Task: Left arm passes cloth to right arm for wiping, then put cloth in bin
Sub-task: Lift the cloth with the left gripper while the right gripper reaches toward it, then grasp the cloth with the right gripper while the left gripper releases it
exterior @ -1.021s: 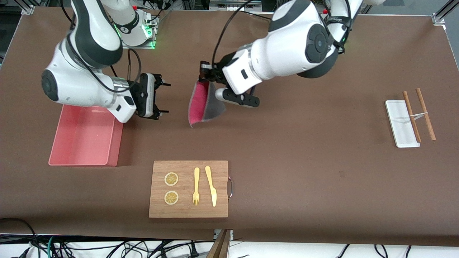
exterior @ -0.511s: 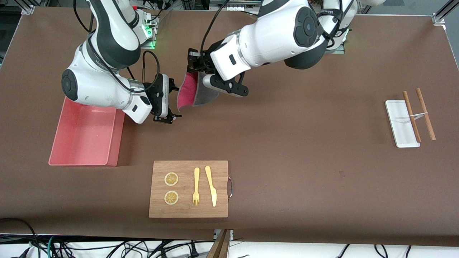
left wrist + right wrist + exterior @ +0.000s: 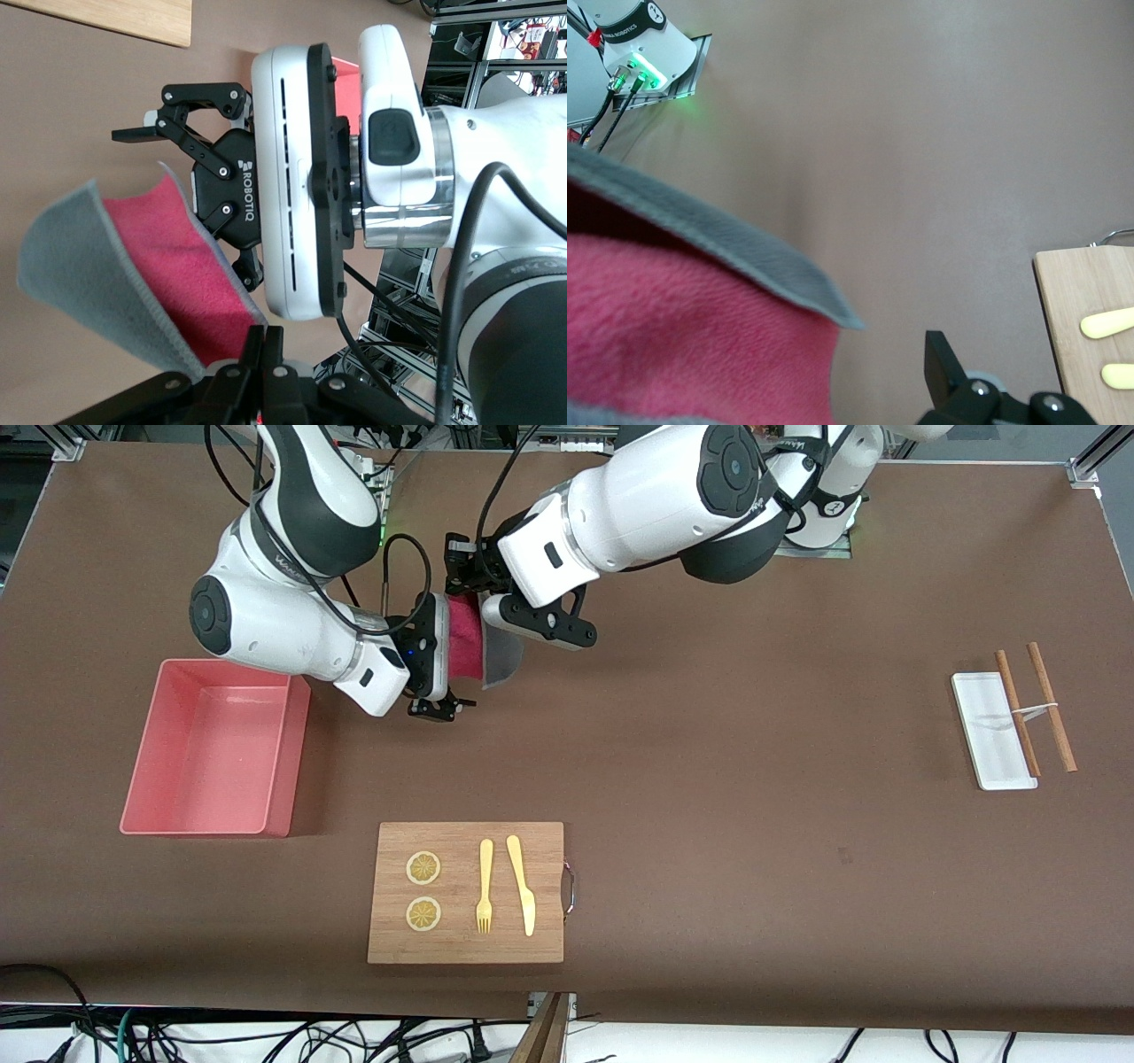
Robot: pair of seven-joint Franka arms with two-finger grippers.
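Observation:
The cloth (image 3: 471,648), crimson-pink on one face and grey on the other, hangs over the table, farther from the front camera than the wooden board. My left gripper (image 3: 461,589) is shut on its top edge; its closed fingers (image 3: 266,341) pinch the cloth (image 3: 133,274) in the left wrist view. My right gripper (image 3: 456,654) is open, with the hanging cloth between its fingers; it also shows in the left wrist view (image 3: 199,204). In the right wrist view the cloth (image 3: 682,319) fills one side and only one fingertip (image 3: 946,359) shows. The pink bin (image 3: 297,726) stands empty at the right arm's end.
A wooden board (image 3: 540,921) near the front edge holds two lemon slices (image 3: 423,868), a yellow fork (image 3: 485,886) and a yellow knife (image 3: 521,884). A small white tray (image 3: 988,735) with two brown sticks (image 3: 1051,707) lies at the left arm's end.
Both arms have closed in on each other. The left gripper carried the cloth toward the right arm's end, and the right gripper's open fingers now stand around the hanging cloth.

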